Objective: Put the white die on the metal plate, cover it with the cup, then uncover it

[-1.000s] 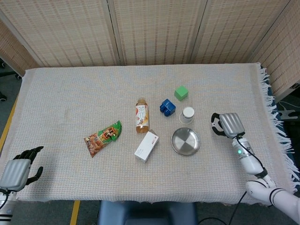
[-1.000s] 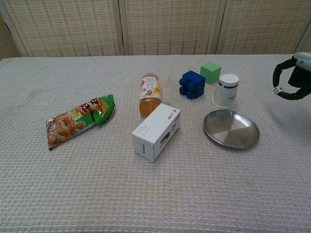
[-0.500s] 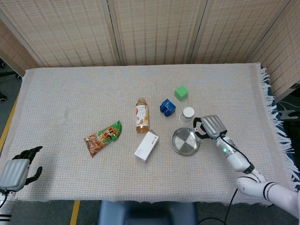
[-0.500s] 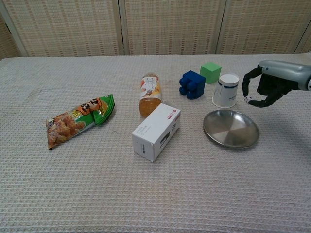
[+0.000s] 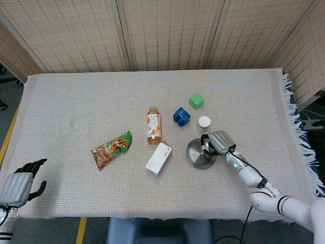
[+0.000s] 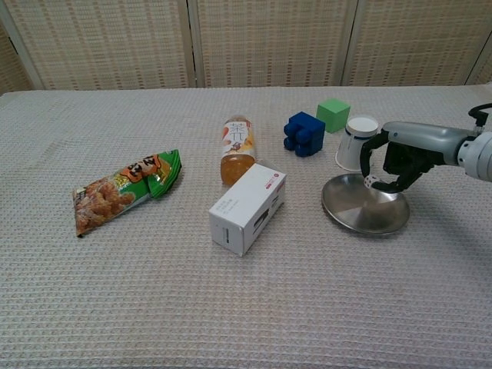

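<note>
The white die [image 6: 370,182] is pinched in the fingertips of my right hand [image 6: 390,161] [image 5: 216,143], which hovers just over the metal plate [image 6: 361,209] [image 5: 197,155], above its right half. The white paper cup [image 6: 356,143] [image 5: 203,123] stands mouth down behind the plate, close to the hand. My left hand [image 5: 19,184] rests at the table's near left corner, fingers loosely curled and holding nothing; the chest view does not show it.
A blue block [image 6: 304,133] sits left of the cup and a green cube [image 6: 333,114] behind it. A drink bottle [image 6: 237,148] lies mid-table beside a white box [image 6: 248,207]. A snack bag [image 6: 127,188] lies to the left. The tablecloth's fringe [image 5: 297,122] hangs at the right edge.
My right hand carried the die leftward from the table's right side, past the cup, to over the plate. The left hand stayed put.
</note>
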